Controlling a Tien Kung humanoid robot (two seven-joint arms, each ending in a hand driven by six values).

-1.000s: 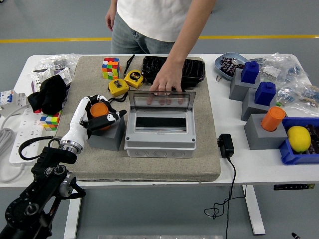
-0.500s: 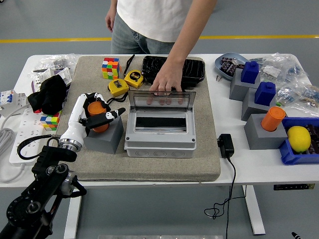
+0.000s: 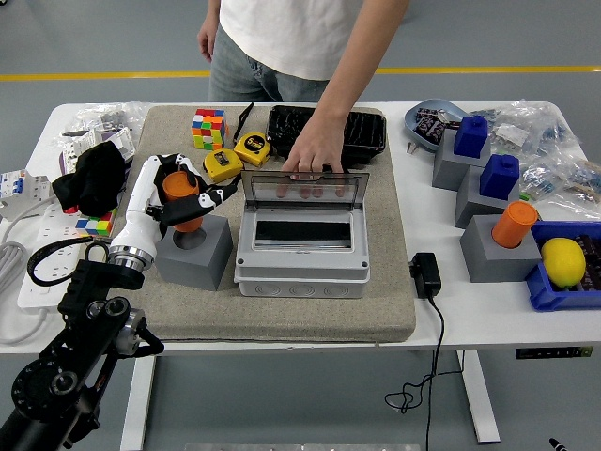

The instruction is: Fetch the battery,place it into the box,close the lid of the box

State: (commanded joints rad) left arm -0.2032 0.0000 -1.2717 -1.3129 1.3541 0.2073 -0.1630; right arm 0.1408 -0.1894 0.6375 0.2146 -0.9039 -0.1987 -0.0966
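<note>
Left of centre, the left robot hand [image 3: 178, 200] has lifted the orange cylindrical battery [image 3: 182, 195] clear of its grey block holder [image 3: 195, 254] — a second ago it sat seated there. Fingers stay wrapped round it. A person's hand [image 3: 313, 158] still props the grey plastic box [image 3: 300, 246]'s clear lid [image 3: 302, 189] open.

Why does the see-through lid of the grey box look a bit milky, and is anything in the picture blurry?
Head view: the clear lid catches soft overhead light, so the person's fingers behind it look hazy; lighting is even, shadows faint; the left hand around the orange battery is sharp, no motion blur; the table edge bows slightly from the wide lens.
</note>
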